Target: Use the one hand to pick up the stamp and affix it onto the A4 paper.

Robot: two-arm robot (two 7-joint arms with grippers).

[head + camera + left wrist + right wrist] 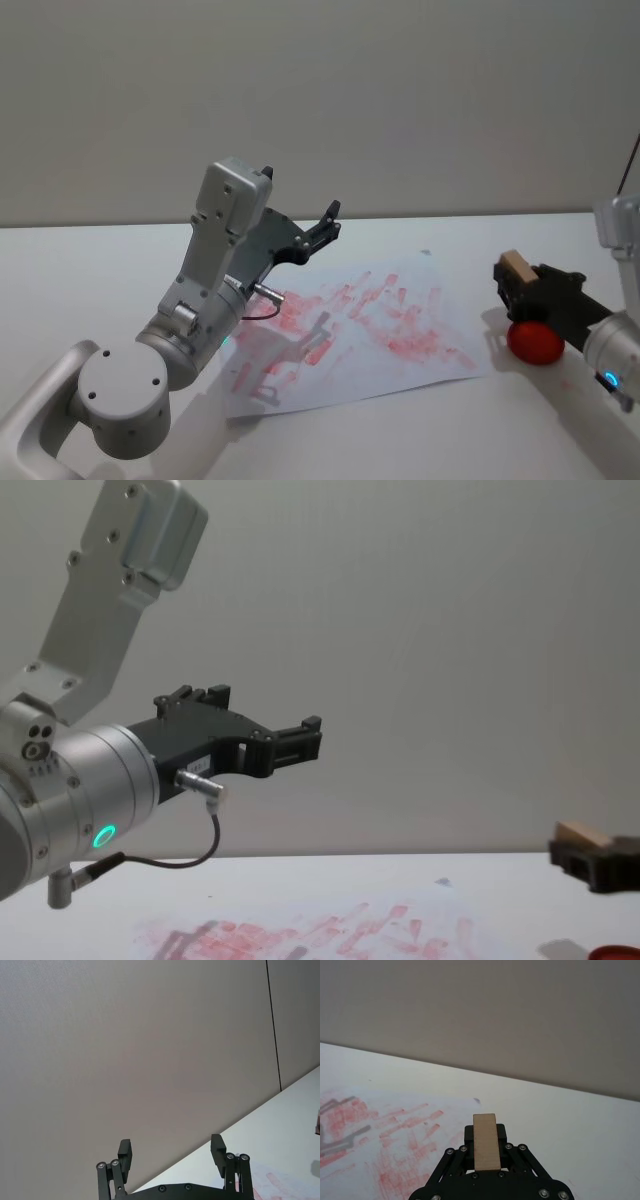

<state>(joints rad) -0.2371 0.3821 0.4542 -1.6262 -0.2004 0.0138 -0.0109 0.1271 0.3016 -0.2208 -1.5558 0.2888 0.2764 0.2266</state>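
The stamp [517, 267] is a small light wooden block, and my right gripper [511, 284] is shut on it, held in the air to the right of the A4 paper [400, 300]. The right wrist view shows the stamp [486, 1146] standing up between the black fingers [501, 1132], with the red-smudged paper [385, 1130] to the left of it. My left gripper [326, 224] is open and raised above the paper's far left part. Its two fingers [216, 1147] point at the wall with nothing between them.
A flat red round pad [535, 343] lies on the white table [90, 260] just below the right gripper, beside the paper's right edge. The left arm's grey body [200, 300] stands over the paper's left side. A plain wall [400, 100] runs behind the table.
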